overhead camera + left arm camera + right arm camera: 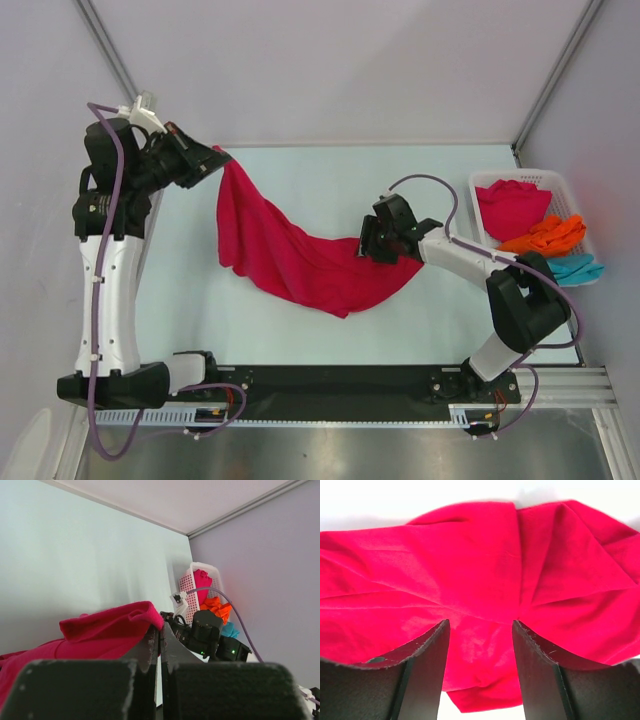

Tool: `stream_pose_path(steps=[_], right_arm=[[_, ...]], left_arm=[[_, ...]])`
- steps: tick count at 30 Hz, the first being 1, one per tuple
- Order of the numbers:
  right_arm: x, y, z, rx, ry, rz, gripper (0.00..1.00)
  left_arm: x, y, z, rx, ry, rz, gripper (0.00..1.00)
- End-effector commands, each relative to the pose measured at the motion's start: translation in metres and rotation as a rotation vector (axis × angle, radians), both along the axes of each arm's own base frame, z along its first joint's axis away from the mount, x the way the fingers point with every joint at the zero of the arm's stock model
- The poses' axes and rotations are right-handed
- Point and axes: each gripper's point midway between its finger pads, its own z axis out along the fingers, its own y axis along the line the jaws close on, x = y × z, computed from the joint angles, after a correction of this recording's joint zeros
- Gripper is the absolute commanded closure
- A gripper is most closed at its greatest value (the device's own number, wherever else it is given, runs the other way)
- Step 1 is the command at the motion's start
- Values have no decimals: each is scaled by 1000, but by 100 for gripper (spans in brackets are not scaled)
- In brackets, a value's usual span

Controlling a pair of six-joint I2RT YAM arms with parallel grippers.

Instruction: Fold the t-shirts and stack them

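Observation:
A crimson t-shirt point(290, 255) hangs from my left gripper, its rest lying on the pale table point(330, 175). My left gripper point(215, 157) is raised at the back left, shut on the shirt's upper corner. In the left wrist view the crimson cloth point(110, 630) is pinched at the tips of that gripper point(161, 630). My right gripper point(365, 247) hovers just above the shirt's right part. In the right wrist view its jaws point(480, 630) stand apart, with crimson cloth point(470, 575) spread between and beyond the fingers. The shirt's lower edge sags to the table.
A white slatted basket point(558, 180) stands at the right edge, holding another crimson shirt point(510, 205), an orange one point(545, 235) and a teal one point(578, 268). Grey walls close in the back and both sides. The arms' black base rail point(330, 380) runs along the near edge.

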Motion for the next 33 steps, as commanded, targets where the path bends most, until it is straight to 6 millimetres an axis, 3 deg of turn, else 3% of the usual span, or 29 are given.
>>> stream_pose_path(steps=[1, 16, 33], right_arm=[[-1, -6, -9, -22, 14, -32, 42], [-6, -19, -38, -92, 55, -73, 43], [-7, -10, -49, -87, 71, -59, 48]], left_arm=[[-6, -1, 19, -1, -88, -27, 100], [-7, 2, 18, -8, -87, -27, 100], [-5, 2, 18, -11, -86, -30, 100]])
